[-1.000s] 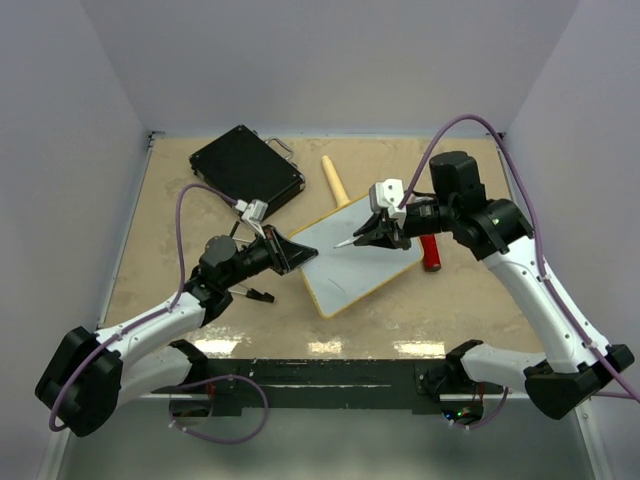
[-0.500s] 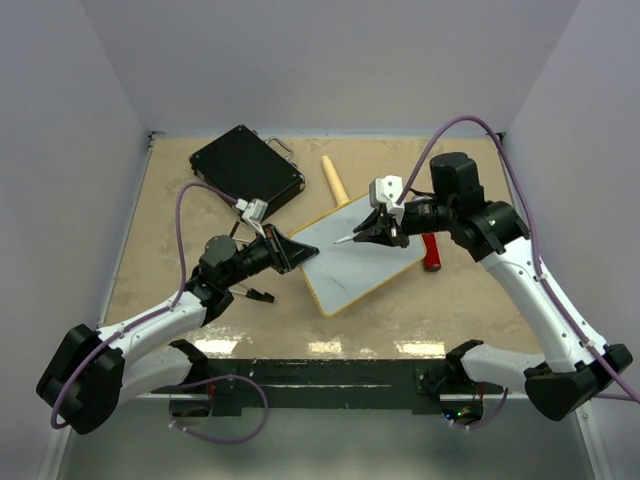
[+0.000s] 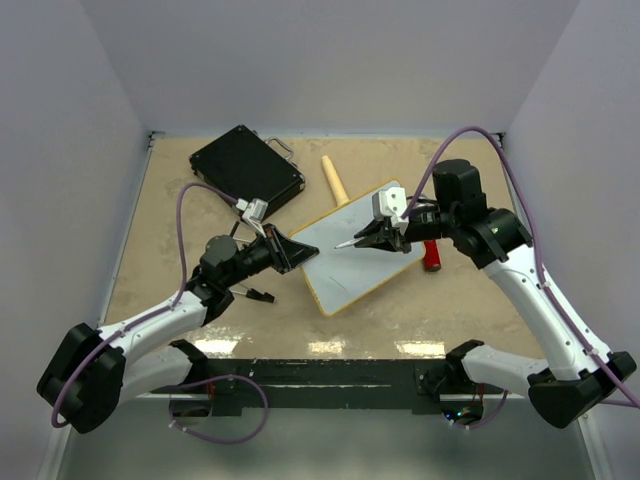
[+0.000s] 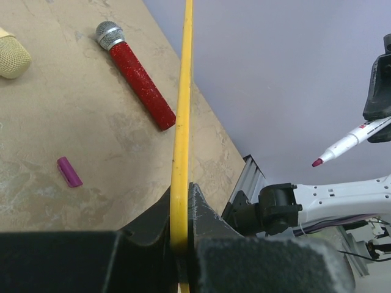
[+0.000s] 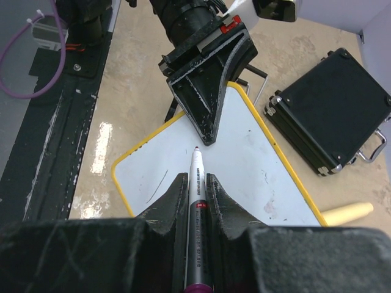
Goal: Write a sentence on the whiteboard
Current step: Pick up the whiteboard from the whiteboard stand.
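Yellow-framed whiteboard (image 3: 352,272) is held up above mid-table, its near-left edge clamped between the jaws of the left gripper (image 3: 288,251). The right gripper (image 3: 380,236) has its jaws closed on a marker (image 5: 196,183), whose tip points at the board's face. No writing shows, only a faint grey streak (image 5: 157,184), so I judge the first word is not yet begun. The next move calls for lowering the tip onto the white face and starting a letter while the left arm steadies the board. Looking along the frame, the left wrist view shows the tip clear of the board, plus a purple cap (image 4: 69,171) near a red microphone (image 4: 140,82). The right wrist view shows the board's face instead.
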